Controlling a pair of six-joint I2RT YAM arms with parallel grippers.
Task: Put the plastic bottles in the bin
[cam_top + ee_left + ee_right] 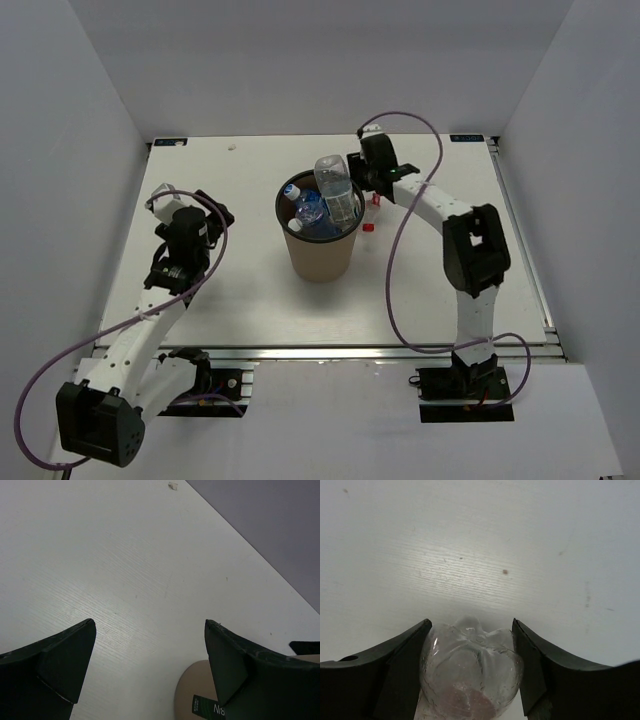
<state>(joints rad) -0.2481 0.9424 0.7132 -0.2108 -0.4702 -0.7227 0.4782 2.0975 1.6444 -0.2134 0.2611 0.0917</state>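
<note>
Small clear plastic bottle (336, 190) clamped by right gripper (471, 625), held beside brown round cardboard bin (321, 258), left gripper (150, 623) wide open, nothing held, left of bin.

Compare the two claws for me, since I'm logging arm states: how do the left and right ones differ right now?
The left claw is open and empty; the right claw is shut on a plastic bottle, gripping its base end. The left claw is over bare table, left of the bin; the right claw is beside the bin's far-right rim, its bottle outside the bin. Both have dark fingers.
</note>
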